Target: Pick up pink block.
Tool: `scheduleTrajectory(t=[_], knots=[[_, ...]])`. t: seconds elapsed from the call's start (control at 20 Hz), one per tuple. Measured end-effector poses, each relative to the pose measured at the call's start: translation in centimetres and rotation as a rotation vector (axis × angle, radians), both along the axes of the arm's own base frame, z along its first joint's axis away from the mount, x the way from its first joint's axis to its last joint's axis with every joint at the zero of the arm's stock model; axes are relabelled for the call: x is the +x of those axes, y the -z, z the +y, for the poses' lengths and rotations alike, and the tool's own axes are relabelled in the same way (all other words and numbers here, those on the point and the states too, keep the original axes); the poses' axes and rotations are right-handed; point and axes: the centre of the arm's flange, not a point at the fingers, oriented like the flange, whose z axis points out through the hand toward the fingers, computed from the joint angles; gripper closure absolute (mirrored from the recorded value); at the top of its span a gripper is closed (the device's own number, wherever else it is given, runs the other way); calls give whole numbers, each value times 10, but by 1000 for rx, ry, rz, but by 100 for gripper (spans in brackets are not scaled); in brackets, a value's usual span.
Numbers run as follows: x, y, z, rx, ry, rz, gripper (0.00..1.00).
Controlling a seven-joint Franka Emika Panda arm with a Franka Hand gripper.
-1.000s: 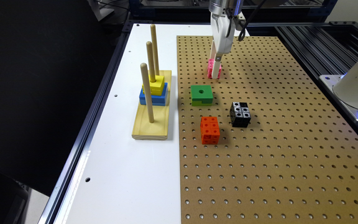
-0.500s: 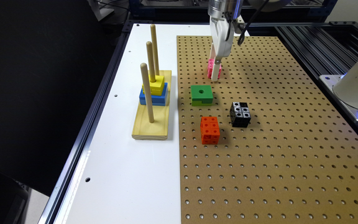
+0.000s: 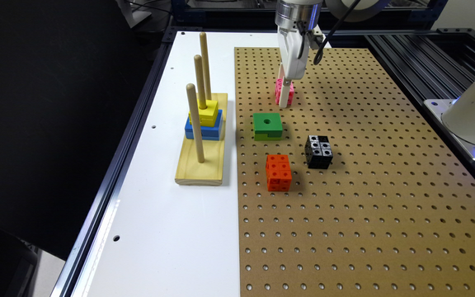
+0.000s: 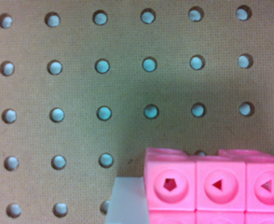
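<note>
The pink block (image 3: 283, 91) sits on the brown pegboard (image 3: 365, 185), toward the far end of the board, beyond the green block (image 3: 267, 126). In the wrist view the pink block (image 4: 216, 186) shows a row of 3 cubelet faces, each with a round recess, and a pale finger (image 4: 126, 201) lies flush against 1 side of it.

The end effector (image 3: 285, 97) comes straight down over the block, its white finger reaching to the board in front of the pink faces. Only 1 finger pad is seen against the block, so whether the end effector is clenched on it or merely straddling it cannot be told.

The block looks like light, rigid plastic. Its snap-together joints could part under a skewed squeeze, so the best hold is across 2 opposite flat faces, centred on the block, pads square to the faces and not on a corner. The smooth plastic may be a little slippery, though the recesses offer some bite.

Nearer the camera stand the orange cube (image 3: 278, 172) and the black cube (image 3: 319, 151), both well apart from the pink block. At the exterior view's left, on the white tabletop (image 3: 171, 231), a wooden peg stand (image 3: 201, 165) with 3 pegs carries a yellow piece (image 3: 204, 111) on a blue piece (image 3: 206, 128).
</note>
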Motion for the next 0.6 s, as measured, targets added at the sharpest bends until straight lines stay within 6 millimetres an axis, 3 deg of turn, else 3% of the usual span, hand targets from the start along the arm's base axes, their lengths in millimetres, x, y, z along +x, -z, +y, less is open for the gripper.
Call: scheduleTrajectory(t=[0.6], knots=[[2,-24,0,-5,-1,-15,100]])
